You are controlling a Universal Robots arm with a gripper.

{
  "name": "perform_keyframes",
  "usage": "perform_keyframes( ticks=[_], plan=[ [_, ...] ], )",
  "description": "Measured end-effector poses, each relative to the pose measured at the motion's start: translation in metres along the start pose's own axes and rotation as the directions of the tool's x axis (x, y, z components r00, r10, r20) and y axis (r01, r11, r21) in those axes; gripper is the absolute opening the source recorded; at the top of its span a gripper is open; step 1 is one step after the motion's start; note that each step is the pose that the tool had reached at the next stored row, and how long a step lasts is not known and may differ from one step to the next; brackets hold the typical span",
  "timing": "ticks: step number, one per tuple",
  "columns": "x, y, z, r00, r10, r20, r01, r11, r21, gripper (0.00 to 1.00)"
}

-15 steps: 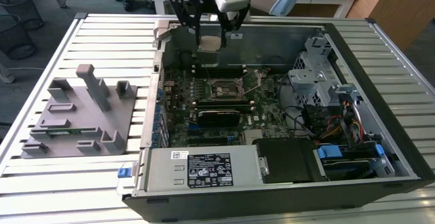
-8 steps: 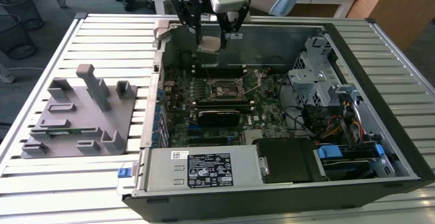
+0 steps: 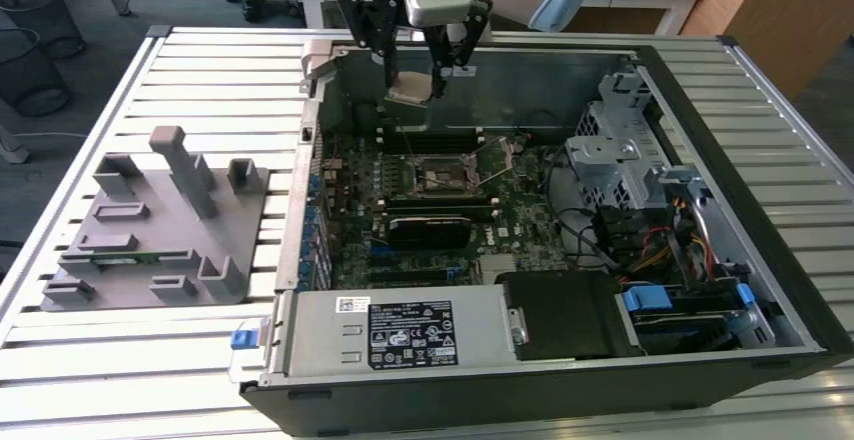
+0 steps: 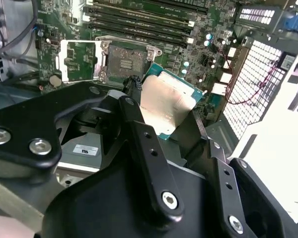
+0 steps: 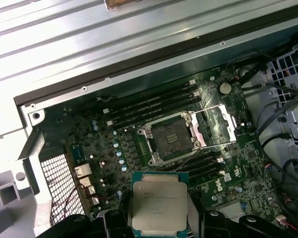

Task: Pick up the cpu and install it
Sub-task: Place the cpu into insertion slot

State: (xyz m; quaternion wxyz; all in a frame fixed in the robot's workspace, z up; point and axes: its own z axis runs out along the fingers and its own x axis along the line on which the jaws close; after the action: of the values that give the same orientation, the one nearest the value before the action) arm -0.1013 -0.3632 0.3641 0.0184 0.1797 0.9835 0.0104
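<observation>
Fingers [image 4: 141,131] closed on the flat square silver-topped cpu [image 5: 159,206], held clear of the open black metal-framed socket [image 5: 170,141]; we judge misalignment or tilt could damage its contacts.

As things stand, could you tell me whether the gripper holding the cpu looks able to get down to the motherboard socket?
Probably yes. The gripper hangs above the open case with the cpu clamped, the socket lies bare with its metal frame swung open, and nothing stands between them.

You get glare on the ribbed silver metal tabletop [image 5: 54,54] and the shiny silver-grey square cpu [image 4: 164,106]; shadow inside the black computer case [image 3: 534,400].
</observation>
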Motion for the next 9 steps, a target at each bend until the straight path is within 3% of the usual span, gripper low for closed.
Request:
perform_keyframes(
  ticks=[9],
  plan=[
    [0.0,0.0,0.0007,0.9959,0.091,0.0026,-0.091,0.9959,0.0028,0.53]
  ],
)
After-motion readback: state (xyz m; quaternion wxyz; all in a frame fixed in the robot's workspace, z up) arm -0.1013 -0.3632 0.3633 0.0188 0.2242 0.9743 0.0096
